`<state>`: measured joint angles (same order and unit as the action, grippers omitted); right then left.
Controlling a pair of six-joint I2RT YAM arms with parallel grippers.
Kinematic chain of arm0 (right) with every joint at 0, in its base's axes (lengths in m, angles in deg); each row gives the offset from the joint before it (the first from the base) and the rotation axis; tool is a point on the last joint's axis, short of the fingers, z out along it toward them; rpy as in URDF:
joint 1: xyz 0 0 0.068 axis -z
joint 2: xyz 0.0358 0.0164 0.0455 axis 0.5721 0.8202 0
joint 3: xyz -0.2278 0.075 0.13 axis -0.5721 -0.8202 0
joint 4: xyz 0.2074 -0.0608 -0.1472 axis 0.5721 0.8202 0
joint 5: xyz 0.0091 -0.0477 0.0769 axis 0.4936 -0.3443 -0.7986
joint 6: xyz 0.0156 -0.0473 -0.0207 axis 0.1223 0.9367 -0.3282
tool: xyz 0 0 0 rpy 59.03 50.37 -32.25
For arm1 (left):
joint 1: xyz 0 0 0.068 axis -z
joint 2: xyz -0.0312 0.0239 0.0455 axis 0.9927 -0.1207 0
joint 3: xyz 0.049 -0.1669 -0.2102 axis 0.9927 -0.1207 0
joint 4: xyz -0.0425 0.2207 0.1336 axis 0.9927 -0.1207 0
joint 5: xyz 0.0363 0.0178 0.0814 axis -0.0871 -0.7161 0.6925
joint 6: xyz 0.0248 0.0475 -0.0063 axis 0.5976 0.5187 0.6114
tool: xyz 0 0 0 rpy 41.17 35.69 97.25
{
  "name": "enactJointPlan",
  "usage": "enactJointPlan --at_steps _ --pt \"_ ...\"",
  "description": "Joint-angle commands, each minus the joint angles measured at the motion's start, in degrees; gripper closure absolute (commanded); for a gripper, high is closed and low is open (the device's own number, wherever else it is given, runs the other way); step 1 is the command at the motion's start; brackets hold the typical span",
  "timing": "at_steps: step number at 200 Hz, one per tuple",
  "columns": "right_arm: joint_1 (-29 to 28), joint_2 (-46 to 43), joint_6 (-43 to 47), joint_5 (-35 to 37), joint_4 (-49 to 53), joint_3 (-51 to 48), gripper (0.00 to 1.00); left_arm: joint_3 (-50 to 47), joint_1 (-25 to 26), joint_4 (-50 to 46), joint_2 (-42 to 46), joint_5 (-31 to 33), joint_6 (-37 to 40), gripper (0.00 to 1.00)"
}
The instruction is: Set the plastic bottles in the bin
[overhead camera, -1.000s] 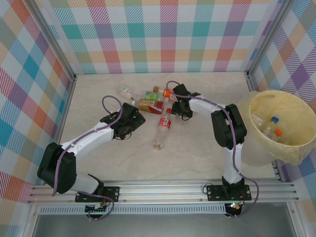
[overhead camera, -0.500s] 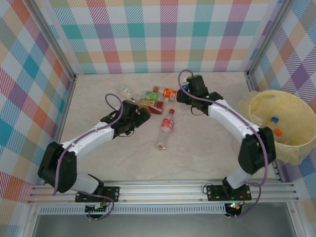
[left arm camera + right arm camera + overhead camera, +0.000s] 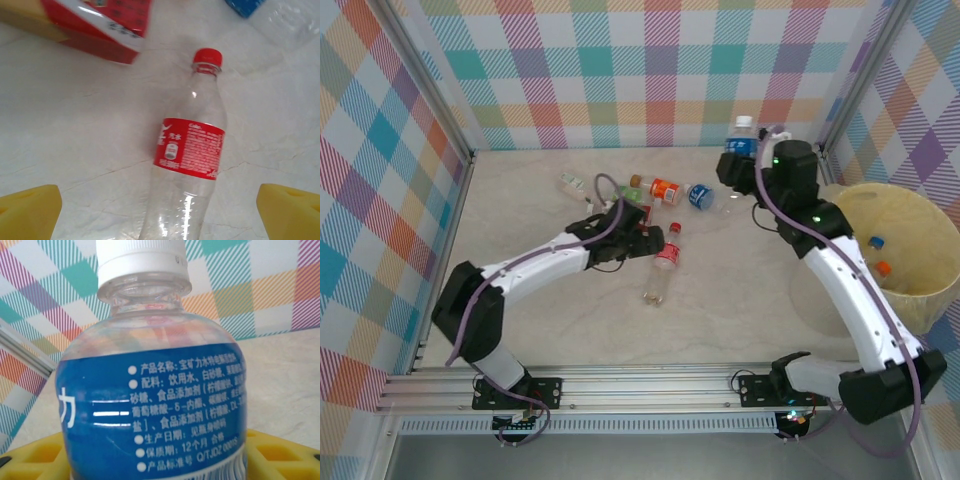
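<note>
The blue-labelled bottle (image 3: pixel 741 141) stands upright in the air, white cap up, long axis vertical, pinched low on its body by the right end effector (image 3: pixel 748 168), just left of the bin (image 3: pixel 895 255). The red-labelled bottle (image 3: pixel 187 155) lies flat on the bench (image 3: pixel 720 300), red cap pointing away from the arms, centred between the spread yellow fingers (image 3: pixel 27 210) of the left end effector (image 3: pixel 638 238).

red-label bottle (image 3: pixel 187 155) base cut off at left wrist view's bottom edge. blue-label bottle (image 3: pixel 150 405) lower half cropped, print partly unreadable.
</note>
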<state>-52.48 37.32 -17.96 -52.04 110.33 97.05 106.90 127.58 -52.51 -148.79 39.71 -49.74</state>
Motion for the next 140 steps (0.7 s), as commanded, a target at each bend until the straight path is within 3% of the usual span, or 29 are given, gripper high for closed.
enactJointPlan --at_steps 1,61,98,140 --pt "4.1 -3.7 0.8 -4.7 2.4 1.5 0.52 4.8 2.8 -7.8 -4.0 6.4 5.4 0.00" --pt "19.0 -10.3 2.4 -6.7 11.5 4.9 0.52 10.6 4.3 -13.1 -12.0 8.6 6.4 0.00" --pt "28.0 -10.0 3.2 -6.7 18.7 9.8 0.53 11.7 4.3 -11.5 -13.6 4.5 8.1 0.00" --pt "36.9 -9.0 6.8 -1.0 23.7 12.2 0.52 13.4 4.4 -12.8 -15.9 4.9 8.3 0.00"
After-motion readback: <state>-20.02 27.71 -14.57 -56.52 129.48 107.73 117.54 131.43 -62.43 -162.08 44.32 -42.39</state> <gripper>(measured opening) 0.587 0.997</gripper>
